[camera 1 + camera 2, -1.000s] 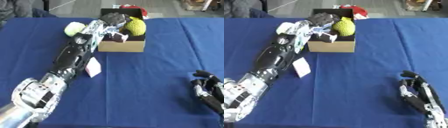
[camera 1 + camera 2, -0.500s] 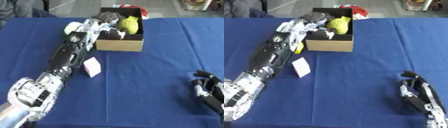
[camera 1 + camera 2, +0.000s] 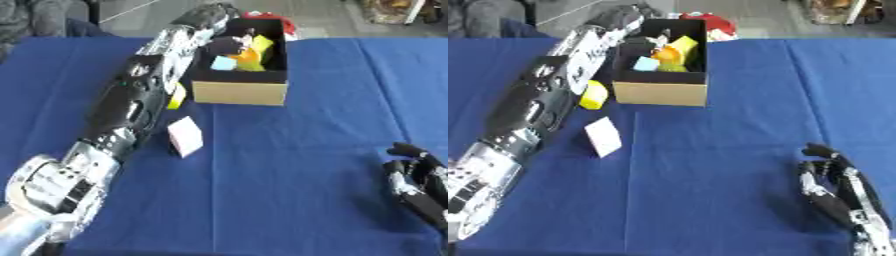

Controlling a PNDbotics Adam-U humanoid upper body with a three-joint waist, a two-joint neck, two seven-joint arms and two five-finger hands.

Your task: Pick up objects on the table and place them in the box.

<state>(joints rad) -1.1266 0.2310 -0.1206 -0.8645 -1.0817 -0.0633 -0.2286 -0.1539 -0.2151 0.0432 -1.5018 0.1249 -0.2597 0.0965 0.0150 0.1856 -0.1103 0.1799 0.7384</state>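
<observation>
Left eye view is showing my left arm stretching far across the blue worktop (image 3: 297, 165), with the left hand (image 3: 226, 44) sitting over the far-left part of the box (image 3: 241, 92). I am reading this as the placing step. The dark fingers are overlapping the contents, so I cannot tell whether they are curled or slack. Inside the box I am seeing yellow, orange and a pale blue piece (image 3: 223, 63); something red (image 3: 715, 26) is lying just behind it. Two things are waiting outside: a yellow object (image 3: 593, 94) just left of the box, beside my forearm, and a white block (image 3: 603, 136) nearer me. My right hand (image 3: 839, 192) is idling at the lower right, fingers relaxed. Next I am expecting to draw the left hand clear of the rim and reach for the yellow object.
</observation>
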